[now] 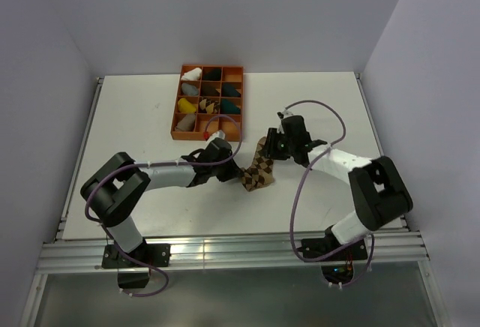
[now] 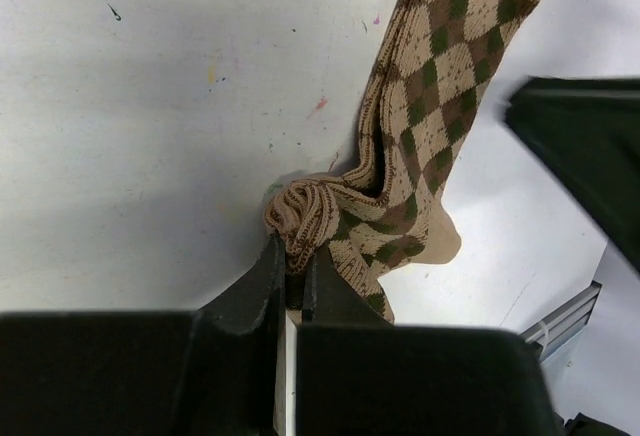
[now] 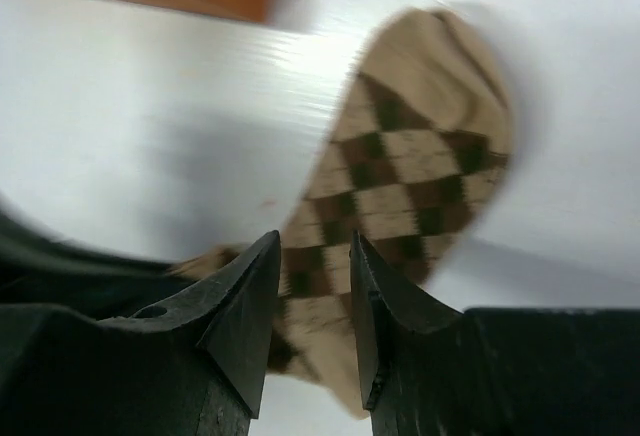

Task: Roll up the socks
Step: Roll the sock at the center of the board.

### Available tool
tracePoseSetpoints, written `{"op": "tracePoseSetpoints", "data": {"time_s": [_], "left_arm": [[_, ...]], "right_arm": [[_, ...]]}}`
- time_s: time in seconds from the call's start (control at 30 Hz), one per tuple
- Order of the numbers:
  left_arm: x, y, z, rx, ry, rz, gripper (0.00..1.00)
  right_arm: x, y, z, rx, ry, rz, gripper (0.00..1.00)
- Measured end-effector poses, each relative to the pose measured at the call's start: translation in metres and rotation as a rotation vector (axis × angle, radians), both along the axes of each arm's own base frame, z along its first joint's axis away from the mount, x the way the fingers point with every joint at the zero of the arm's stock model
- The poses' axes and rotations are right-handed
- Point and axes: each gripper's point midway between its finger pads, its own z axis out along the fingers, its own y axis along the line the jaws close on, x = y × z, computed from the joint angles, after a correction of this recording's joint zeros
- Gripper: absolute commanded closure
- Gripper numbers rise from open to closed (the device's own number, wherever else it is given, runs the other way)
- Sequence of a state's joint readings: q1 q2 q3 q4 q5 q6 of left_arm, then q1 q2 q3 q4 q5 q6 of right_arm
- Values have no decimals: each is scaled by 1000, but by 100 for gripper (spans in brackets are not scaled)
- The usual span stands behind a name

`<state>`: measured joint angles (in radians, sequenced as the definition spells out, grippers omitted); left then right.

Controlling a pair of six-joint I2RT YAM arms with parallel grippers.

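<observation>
At left gripper (image 2: pixel 295 268), argyle sock (image 2: pixel 432 106).

White table (image 1: pixel 142 117), argyle sock (image 1: pixel 259 171) at centre, orange divided tray (image 1: pixel 187 136) behind

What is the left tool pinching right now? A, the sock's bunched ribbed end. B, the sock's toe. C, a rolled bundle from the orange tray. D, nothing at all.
A: the left wrist view shows the left tool closed on the bunched ribbed end of the sock, the rest lying on the table.
</observation>
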<state>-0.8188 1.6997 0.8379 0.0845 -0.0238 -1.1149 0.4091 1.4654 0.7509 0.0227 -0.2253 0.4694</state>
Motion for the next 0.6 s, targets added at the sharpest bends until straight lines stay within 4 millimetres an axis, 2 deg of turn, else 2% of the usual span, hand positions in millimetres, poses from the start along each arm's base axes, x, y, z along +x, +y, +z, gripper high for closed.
{"op": "tracePoseSetpoints", "data": {"time_s": [0.17,0.37,0.6], "left_arm": [[0,0,0,14,-10,-20,100],[-3,0,1,32,-21,-70,100],[-9,-2,2,49,-27,-145,100]], "right_arm": [[4,-12,-52,-128,140,-36,59],[35,-8,-52,-159,137,-72,59],[44,-8,-53,-175,155,-88,59]]}}
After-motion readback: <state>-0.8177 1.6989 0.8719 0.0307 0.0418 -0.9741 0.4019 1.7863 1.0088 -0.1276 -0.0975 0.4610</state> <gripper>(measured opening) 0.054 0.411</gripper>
